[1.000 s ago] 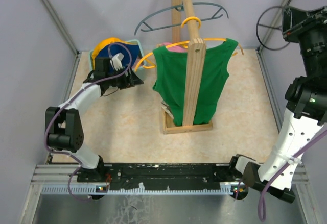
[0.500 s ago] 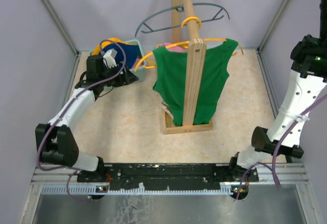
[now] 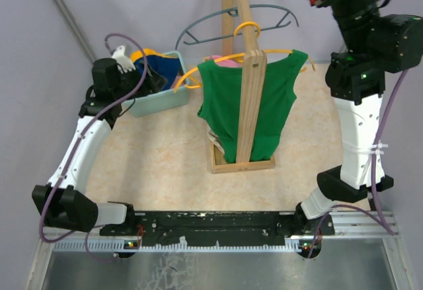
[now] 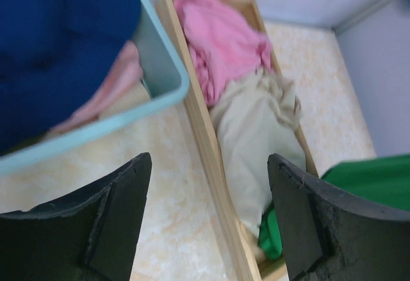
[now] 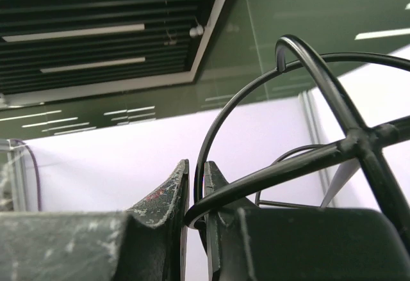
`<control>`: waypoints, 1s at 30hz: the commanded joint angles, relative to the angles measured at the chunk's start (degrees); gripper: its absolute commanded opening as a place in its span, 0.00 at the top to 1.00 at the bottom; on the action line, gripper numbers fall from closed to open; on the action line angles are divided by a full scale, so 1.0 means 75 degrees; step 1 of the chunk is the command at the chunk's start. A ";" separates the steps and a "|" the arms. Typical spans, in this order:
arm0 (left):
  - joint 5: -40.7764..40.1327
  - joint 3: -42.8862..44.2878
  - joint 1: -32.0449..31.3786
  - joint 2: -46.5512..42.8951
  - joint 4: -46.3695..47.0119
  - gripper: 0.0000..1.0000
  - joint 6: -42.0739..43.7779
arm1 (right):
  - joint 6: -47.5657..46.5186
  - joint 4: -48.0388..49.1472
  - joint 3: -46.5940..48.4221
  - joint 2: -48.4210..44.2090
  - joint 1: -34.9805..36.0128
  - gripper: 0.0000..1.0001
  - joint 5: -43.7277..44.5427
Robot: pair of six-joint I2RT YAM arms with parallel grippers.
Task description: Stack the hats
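Beige hat (image 4: 256, 127) lies lengthwise in the wooden tray (image 4: 204, 143), just right of the open left pincer (image 4: 208, 166), the nearer arm. The right pincer (image 5: 195, 178), high up, pinches a black wire (image 5: 288, 171).

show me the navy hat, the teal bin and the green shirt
navy hat (image 4: 54, 50): left wrist view, on its blue fabric.
teal bin (image 3: 157, 100): top view, on its front wall.
green shirt (image 3: 221, 105): top view, on the chest.

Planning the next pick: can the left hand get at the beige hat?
Probably yes: the left hand is open and faces the beige hat, which lies uncovered in the wooden tray; the green shirt crowds only its near end.
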 commanded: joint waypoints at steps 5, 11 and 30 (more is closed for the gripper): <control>-0.1090 0.2887 0.0753 -0.0352 -0.1179 0.20 -0.0100 | -0.2142 -0.1641 0.0671 0.0379 0.2254 1.00 0.0326; -0.0854 0.3880 0.1563 -0.0028 -0.1570 0.18 -0.0175 | -0.3573 -0.3085 0.0655 0.0364 0.3826 1.00 0.0808; 0.0688 0.8224 0.3806 0.1798 -0.2505 0.18 -0.0617 | -0.6159 -0.5521 -0.1063 0.0170 0.7301 1.00 0.3401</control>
